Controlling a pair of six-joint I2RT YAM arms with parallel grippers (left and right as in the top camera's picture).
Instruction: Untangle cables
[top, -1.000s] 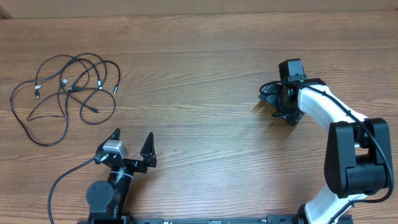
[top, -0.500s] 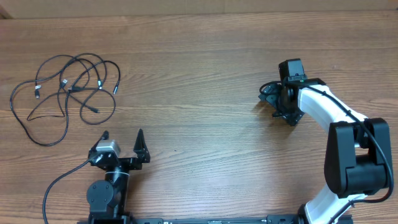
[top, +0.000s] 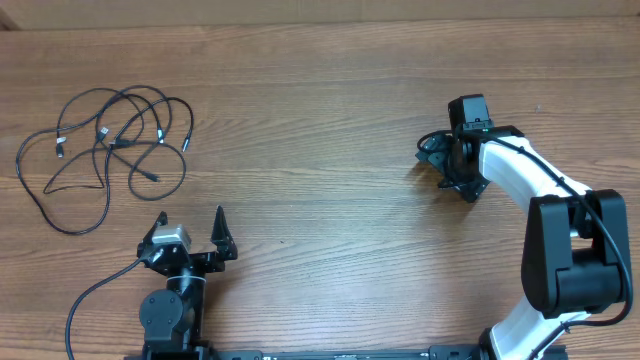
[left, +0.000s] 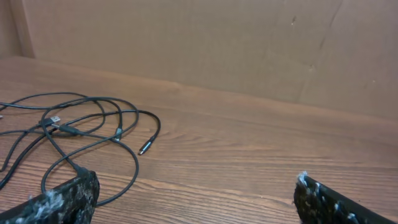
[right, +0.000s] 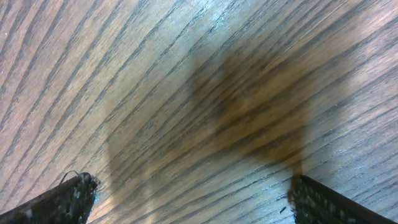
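Note:
The cables (top: 105, 150) lie in a loose black tangle of loops and small plug ends at the table's far left, and they show in the left wrist view as cables (left: 81, 134) on the left, one loop passing just behind the left finger. My left gripper (top: 190, 222) stands open near the front edge, just below and right of the tangle, with nothing between its fingers. My right gripper (top: 444, 168) hovers open and low over bare wood at the right. In the right wrist view only wood grain shows between its fingertips (right: 74, 193).
A brown cardboard wall (left: 217, 43) stands behind the table's far edge. Wooden tabletop (top: 320, 130) stretches between the two arms. The right arm's white and black links (top: 540, 200) occupy the right side.
My left gripper has shifted left and turned slightly the same way, still open. The right arm and the cables have not moved.

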